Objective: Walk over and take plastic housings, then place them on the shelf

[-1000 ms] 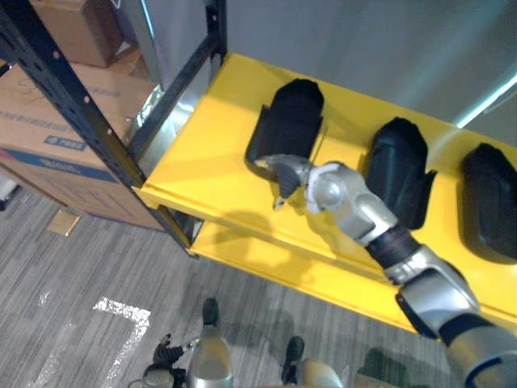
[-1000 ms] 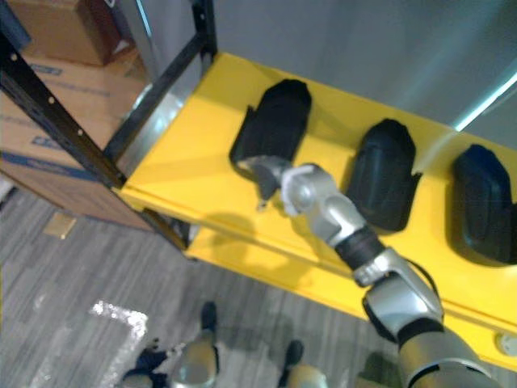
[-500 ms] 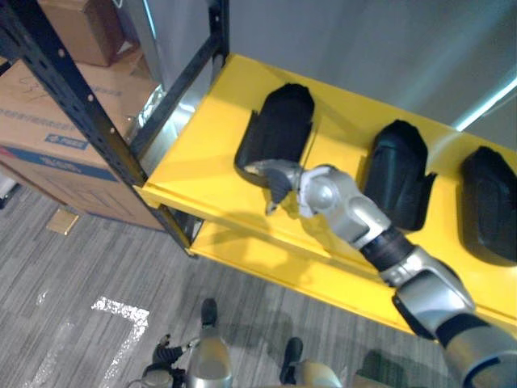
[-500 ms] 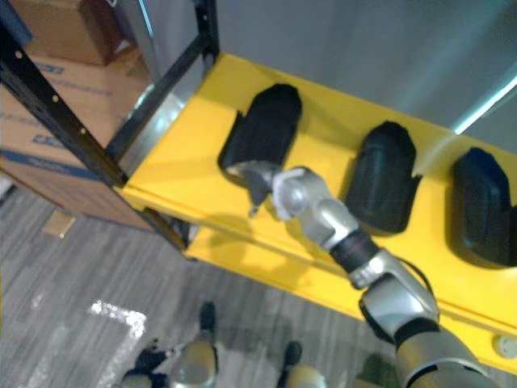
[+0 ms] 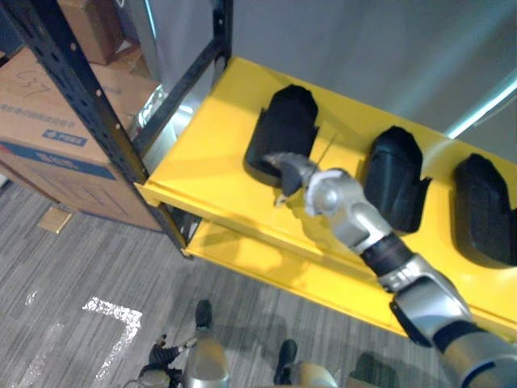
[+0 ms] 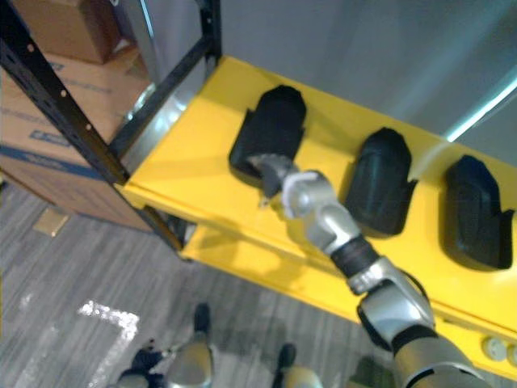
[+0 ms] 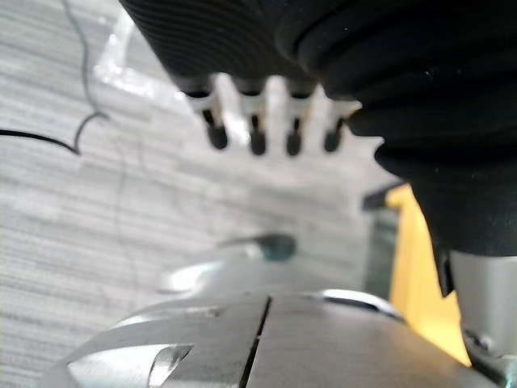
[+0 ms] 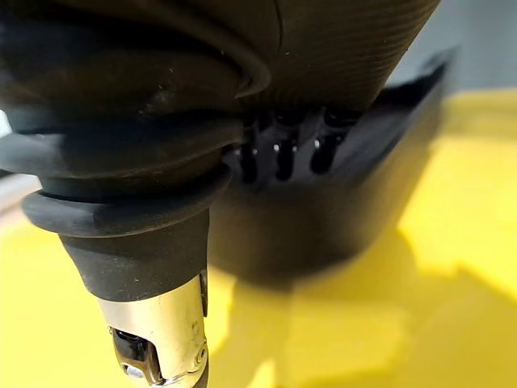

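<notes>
Three black plastic housings lie on the yellow shelf: a left one, a middle one and a right one. My right hand reaches in from the lower right and rests at the near edge of the left housing. Its fingers lie fairly straight against the housing's surface, with the thumb pointing down and apart from it. My left hand hangs low over the floor, fingers straight and holding nothing.
A black perforated rack upright stands at the shelf's left corner, with cardboard boxes behind it. A lower yellow shelf juts out beneath. A grey wall backs the shelf. White tape marks the grey floor.
The left housing slid a little leftward under my right hand, then back to the right. The hand stays at its near edge. The view has shifted slightly.
</notes>
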{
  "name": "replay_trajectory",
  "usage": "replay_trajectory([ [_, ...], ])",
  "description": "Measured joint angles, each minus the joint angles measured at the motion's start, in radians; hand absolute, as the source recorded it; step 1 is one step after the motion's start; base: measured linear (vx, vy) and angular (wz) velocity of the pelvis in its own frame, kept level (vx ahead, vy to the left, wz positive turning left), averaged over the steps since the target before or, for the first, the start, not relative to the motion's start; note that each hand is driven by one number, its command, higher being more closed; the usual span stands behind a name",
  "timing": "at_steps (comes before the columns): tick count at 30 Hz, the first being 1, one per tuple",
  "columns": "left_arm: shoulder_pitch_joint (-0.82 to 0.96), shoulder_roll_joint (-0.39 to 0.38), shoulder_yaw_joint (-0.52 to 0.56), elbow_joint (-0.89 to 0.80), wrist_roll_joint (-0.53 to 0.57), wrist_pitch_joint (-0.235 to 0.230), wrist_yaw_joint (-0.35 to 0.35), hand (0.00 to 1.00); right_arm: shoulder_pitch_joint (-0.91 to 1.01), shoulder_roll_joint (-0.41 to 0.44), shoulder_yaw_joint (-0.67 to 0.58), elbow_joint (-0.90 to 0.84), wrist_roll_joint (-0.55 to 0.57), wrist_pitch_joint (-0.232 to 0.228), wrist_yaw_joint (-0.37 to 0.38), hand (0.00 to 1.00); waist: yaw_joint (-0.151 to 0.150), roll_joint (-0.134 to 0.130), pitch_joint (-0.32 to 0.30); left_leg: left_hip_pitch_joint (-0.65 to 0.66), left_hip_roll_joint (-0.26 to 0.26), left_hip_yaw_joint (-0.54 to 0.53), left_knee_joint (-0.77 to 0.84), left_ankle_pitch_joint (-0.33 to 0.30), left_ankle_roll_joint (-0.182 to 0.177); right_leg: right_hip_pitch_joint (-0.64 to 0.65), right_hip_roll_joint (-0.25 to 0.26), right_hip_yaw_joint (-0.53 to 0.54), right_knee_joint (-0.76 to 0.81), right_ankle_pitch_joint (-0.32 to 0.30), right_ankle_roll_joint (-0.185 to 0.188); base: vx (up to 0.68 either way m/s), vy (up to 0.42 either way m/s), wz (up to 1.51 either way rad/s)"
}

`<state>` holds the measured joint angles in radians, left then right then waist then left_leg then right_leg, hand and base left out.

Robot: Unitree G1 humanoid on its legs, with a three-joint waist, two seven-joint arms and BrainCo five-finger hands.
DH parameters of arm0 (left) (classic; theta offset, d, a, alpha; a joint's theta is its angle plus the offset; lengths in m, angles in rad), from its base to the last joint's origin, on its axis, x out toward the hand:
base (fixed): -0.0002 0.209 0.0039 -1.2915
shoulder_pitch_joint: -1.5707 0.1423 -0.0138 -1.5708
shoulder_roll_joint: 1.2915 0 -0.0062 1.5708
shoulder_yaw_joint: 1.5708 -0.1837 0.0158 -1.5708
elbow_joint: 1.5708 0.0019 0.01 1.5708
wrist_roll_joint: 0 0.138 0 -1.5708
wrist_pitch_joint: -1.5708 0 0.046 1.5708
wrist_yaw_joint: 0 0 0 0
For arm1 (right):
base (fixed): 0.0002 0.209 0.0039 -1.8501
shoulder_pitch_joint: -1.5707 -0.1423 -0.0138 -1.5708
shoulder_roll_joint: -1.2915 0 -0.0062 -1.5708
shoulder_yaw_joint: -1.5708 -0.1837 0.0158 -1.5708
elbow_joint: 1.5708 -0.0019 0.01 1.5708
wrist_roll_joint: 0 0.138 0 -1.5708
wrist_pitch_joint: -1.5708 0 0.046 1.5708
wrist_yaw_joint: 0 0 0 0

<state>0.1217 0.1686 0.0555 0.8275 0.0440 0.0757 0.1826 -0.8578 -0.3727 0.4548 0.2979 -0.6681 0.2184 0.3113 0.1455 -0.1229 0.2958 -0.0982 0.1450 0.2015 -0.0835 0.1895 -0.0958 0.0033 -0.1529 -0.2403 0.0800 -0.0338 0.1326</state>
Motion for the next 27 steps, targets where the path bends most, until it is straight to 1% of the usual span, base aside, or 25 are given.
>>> replay_trajectory([
  [2,0.002,0.000,0.000,0.000,-0.003,0.000,0.000,0.00,0.000,-0.025,-0.023,-0.007,0.021,-0.026,-0.027,0.00,-0.002,-0.001,-0.001,0.002,0.000,0.002,-0.004,0.000,0.000,0.000,0.000,0.002,-0.003,0.000,0.000,0.00,0.000,-0.02],
  [4,0.009,0.002,0.002,0.000,-0.006,0.000,0.000,0.00,0.000,-0.036,-0.045,-0.012,0.031,-0.049,-0.049,0.00,-0.013,-0.005,-0.003,0.002,0.000,0.003,-0.005,0.000,0.000,0.001,0.000,0.003,-0.005,0.000,0.000,0.00,0.000,0.00],
  [5,0.013,0.004,0.004,-0.001,-0.006,-0.001,0.000,0.00,0.000,-0.045,-0.059,-0.021,0.036,-0.066,-0.060,0.00,-0.022,-0.009,-0.006,0.003,0.000,0.004,-0.005,0.000,0.000,0.002,0.000,0.004,-0.008,0.000,0.001,0.00,0.000,-0.05],
  [7,0.018,0.009,0.004,0.000,-0.005,-0.001,0.000,0.00,0.000,-0.073,-0.077,-0.050,0.046,-0.097,-0.079,0.00,-0.026,-0.017,-0.012,0.010,0.002,0.018,-0.006,-0.001,-0.001,0.003,0.001,0.018,-0.016,0.001,0.002,0.00,0.000,-0.16],
  [8,0.020,0.010,0.004,0.000,-0.005,0.000,0.000,0.00,0.000,-0.079,-0.085,-0.057,0.050,-0.105,-0.087,0.00,-0.027,-0.020,-0.017,0.012,0.003,0.024,-0.006,-0.003,-0.003,0.003,0.001,0.022,-0.020,0.002,0.003,0.02,-0.004,-0.18],
  [10,0.033,0.019,0.005,0.003,-0.005,0.022,-0.003,0.00,0.000,-0.102,-0.113,-0.077,0.069,-0.134,-0.123,0.00,-0.050,-0.033,-0.048,0.017,0.001,0.029,-0.006,-0.008,-0.005,0.011,0.001,0.024,-0.036,0.007,0.005,0.05,-0.007,-0.09],
  [11,0.034,0.019,0.006,0.005,-0.005,0.028,-0.003,0.00,-0.001,-0.107,-0.122,-0.083,0.081,-0.137,-0.134,0.00,-0.052,-0.036,-0.051,0.027,0.001,0.033,-0.007,-0.011,-0.006,0.020,0.002,0.027,-0.041,0.008,0.005,0.07,-0.008,-0.10],
  [13,0.038,0.021,0.010,0.024,-0.005,0.044,-0.010,0.00,-0.013,-0.131,-0.146,-0.096,0.107,-0.139,-0.190,0.00,-0.065,-0.042,-0.090,0.038,0.005,0.052,-0.007,-0.017,-0.012,0.029,0.004,0.038,-0.055,0.011,0.004,0.07,-0.014,-0.18],
  [15,0.039,0.021,0.011,0.033,-0.004,0.054,-0.012,0.00,-0.043,-0.140,-0.183,-0.096,0.123,-0.143,-0.237,0.00,-0.074,-0.042,-0.107,0.047,0.009,0.060,-0.007,-0.020,-0.016,0.034,0.010,0.051,-0.060,0.018,0.002,0.05,-0.024,-0.19],
  [16,0.038,0.022,0.012,0.041,-0.004,0.063,-0.018,0.00,-0.059,-0.150,-0.215,-0.096,0.136,-0.144,-0.274,0.00,-0.083,-0.040,-0.121,0.046,0.012,0.063,-0.007,-0.020,-0.017,0.035,0.014,0.055,-0.067,0.025,0.002,0.03,-0.038,-0.18],
  [17,0.038,0.023,0.014,0.049,0.003,0.066,-0.032,0.00,-0.080,-0.179,-0.276,-0.094,0.157,-0.140,-0.339,0.00,-0.095,-0.040,-0.141,0.050,0.018,0.076,-0.007,-0.020,-0.017,0.036,0.020,0.063,-0.077,0.033,-0.001,0.03,-0.038,-0.19],
  [18,0.038,0.023,0.014,0.052,0.005,0.066,-0.035,0.00,-0.091,-0.196,-0.301,-0.093,0.166,-0.137,-0.361,0.00,-0.100,-0.040,-0.142,0.058,0.020,0.080,-0.007,-0.021,-0.018,0.039,0.022,0.070,-0.078,0.034,-0.002,0.00,-0.035,-0.28],
  [20,0.037,0.023,0.018,0.060,0.005,0.065,-0.042,0.00,-0.102,-0.290,-0.421,-0.091,0.166,-0.123,-0.469,0.00,-0.127,-0.037,-0.161,0.080,0.030,0.101,-0.008,-0.026,-0.024,0.052,0.030,0.091,-0.083,0.042,-0.006,-0.02,-0.024,-0.28],
  [21,0.040,0.023,0.018,0.063,0.005,0.065,-0.044,0.00,-0.101,-0.314,-0.456,-0.091,0.168,-0.125,-0.495,0.00,-0.134,-0.036,-0.170,0.084,0.034,0.111,-0.008,-0.026,-0.025,0.049,0.033,0.101,-0.083,0.043,-0.007,-0.02,-0.021,-0.39],
  [22,0.038,0.023,0.018,0.084,0.004,0.065,-0.047,0.00,-0.092,-0.364,-0.532,-0.096,0.178,-0.126,-0.538,0.00,-0.147,-0.030,-0.183,0.097,0.041,0.128,-0.008,-0.029,-0.029,0.047,0.038,0.119,-0.083,0.047,-0.010,-0.03,-0.028,-0.38],
  [23,0.038,0.022,0.018,0.096,0.003,0.065,-0.047,0.00,-0.076,-0.391,-0.573,-0.105,0.189,-0.129,-0.560,0.00,-0.156,-0.027,-0.192,0.101,0.043,0.138,-0.008,-0.031,-0.031,0.046,0.041,0.128,-0.082,0.048,-0.011,-0.03,-0.030,-0.45],
  [24,0.039,0.019,0.018,0.112,-0.001,0.065,-0.049,0.00,-0.007,-0.445,-0.670,-0.146,0.211,-0.139,-0.604,0.00,-0.173,-0.017,-0.220,0.103,0.048,0.149,-0.008,-0.033,-0.034,0.035,0.045,0.142,-0.078,0.048,-0.011,-0.03,-0.029,-0.42],
  [25,0.039,0.015,0.018,0.126,-0.008,0.064,-0.050,0.00,0.080,-0.489,-0.764,-0.190,0.239,-0.152,-0.637,0.00,-0.192,-0.007,-0.235,0.118,0.054,0.169,-0.008,-0.036,-0.039,0.032,0.050,0.162,-0.072,0.046,-0.013,-0.01,-0.020,-0.49],
  [26,0.040,0.013,0.018,0.135,-0.008,0.063,-0.052,0.00,0.130,-0.501,-0.814,-0.217,0.264,-0.153,-0.642,0.00,-0.201,-0.002,-0.242,0.130,0.057,0.183,-0.009,-0.038,-0.041,0.033,0.052,0.175,-0.071,0.045,-0.015,-0.02,-0.018,-0.56],
  [27,0.046,0.008,0.018,0.150,-0.017,0.062,-0.055,0.00,0.239,-0.511,-0.909,-0.264,0.321,-0.153,-0.643,0.00,-0.224,0.011,-0.264,0.140,0.062,0.203,-0.009,-0.043,-0.047,0.027,0.057,0.195,-0.073,0.040,-0.019,-0.03,-0.019,-0.54],
])
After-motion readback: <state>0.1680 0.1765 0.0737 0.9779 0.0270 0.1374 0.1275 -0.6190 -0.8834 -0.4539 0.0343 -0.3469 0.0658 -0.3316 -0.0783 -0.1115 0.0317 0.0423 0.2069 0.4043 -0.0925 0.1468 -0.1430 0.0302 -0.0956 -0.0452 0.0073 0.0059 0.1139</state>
